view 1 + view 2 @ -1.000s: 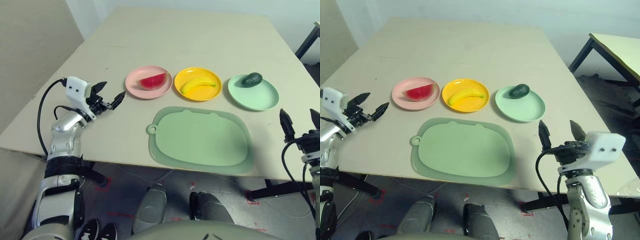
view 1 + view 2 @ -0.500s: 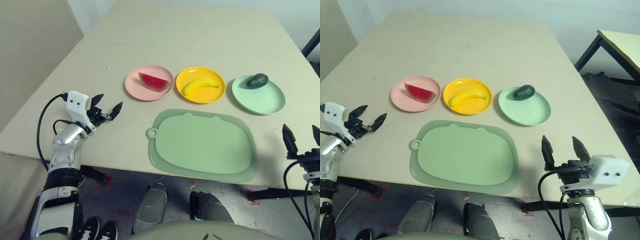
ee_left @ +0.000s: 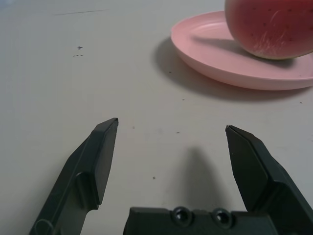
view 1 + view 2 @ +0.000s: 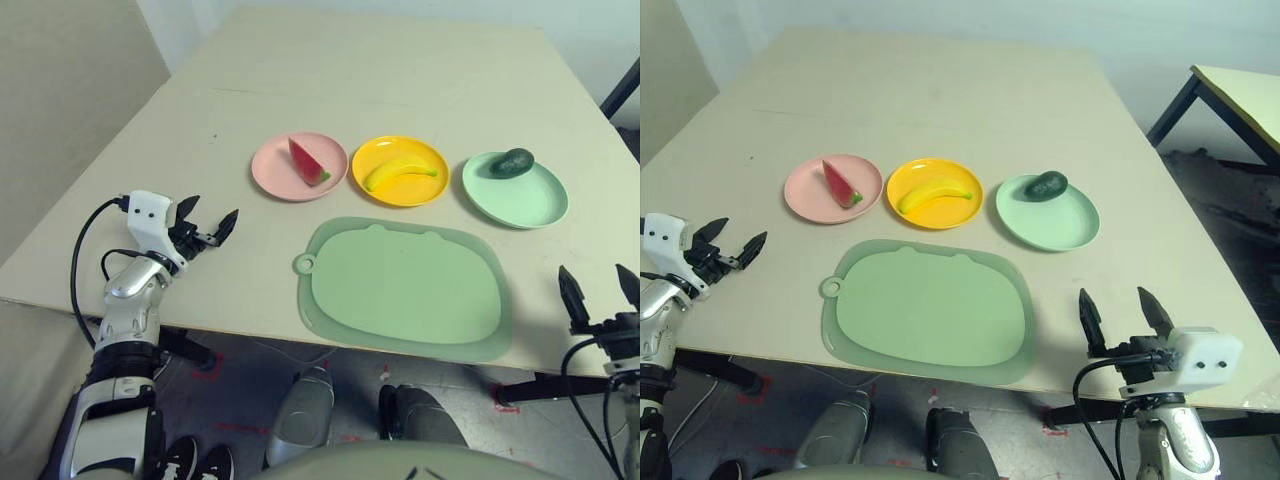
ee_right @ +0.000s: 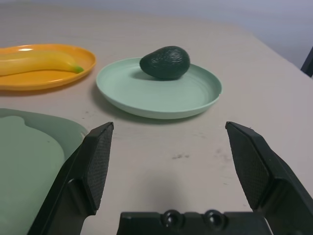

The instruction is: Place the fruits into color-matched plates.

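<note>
A red watermelon wedge [image 4: 309, 161] lies in the pale pink plate [image 4: 275, 170]. The yellow banana [image 4: 400, 175] rests in the bright yellow plate [image 4: 432, 160]. The dark green avocado [image 4: 512, 162] sits at the far rim of the mint green plate [image 4: 520, 200]. My left gripper [image 4: 208, 227] hovers open over the table's near left part, short of the pink plate, holding nothing. My right gripper [image 4: 1124, 318] stands open and empty at the table's near right edge, with the green plate [image 5: 161, 98] ahead of it.
A large pale green mat [image 4: 405, 285] with a handle hole lies near the front edge, between my arms and in front of the plates. Bare tabletop stretches behind the plates. A dark table leg [image 4: 1170, 100] and another table stand to the right.
Both arms have drawn back toward the table's near edge. The watermelon wedge has swivelled round in the pink plate, from lying broad to lying narrower. Both grippers stay open.
</note>
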### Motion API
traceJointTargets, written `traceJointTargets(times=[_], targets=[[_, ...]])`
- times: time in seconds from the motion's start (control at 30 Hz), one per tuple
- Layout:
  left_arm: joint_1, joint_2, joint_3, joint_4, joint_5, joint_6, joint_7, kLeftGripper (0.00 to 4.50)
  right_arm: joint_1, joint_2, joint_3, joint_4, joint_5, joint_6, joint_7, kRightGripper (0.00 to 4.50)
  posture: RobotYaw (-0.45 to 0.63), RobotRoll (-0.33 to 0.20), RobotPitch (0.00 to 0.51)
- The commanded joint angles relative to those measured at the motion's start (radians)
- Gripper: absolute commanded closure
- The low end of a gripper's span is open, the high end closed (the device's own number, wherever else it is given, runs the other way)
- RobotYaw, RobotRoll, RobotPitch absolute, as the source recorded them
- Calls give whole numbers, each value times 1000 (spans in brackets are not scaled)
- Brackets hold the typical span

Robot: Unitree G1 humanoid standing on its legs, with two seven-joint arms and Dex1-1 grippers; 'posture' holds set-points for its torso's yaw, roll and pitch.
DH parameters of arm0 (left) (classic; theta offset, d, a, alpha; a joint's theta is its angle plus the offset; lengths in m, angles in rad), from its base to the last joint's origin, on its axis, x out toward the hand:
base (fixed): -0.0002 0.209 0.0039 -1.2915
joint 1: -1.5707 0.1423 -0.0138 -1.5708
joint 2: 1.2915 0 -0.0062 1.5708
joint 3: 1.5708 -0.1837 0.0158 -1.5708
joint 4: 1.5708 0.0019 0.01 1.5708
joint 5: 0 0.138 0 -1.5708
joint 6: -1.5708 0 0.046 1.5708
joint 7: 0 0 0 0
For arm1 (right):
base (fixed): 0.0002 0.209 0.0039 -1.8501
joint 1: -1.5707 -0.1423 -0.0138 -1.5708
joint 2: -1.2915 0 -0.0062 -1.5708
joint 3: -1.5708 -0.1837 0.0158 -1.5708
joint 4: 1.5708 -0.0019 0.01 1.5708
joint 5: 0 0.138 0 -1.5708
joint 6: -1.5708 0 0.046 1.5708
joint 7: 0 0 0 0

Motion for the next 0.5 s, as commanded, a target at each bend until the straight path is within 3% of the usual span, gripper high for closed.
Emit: traceJointTargets(times=[0.03, 0.5], targets=[[-10, 0, 2, 26, -1, -10, -3, 18, -11, 5, 23, -8, -8, -2, -17, 0, 308, 0, 127], [-48, -8, -9, 63, 7, -35, -9, 18, -39, 41, 69, 24, -116, -91, -113, 0, 298, 0, 84]])
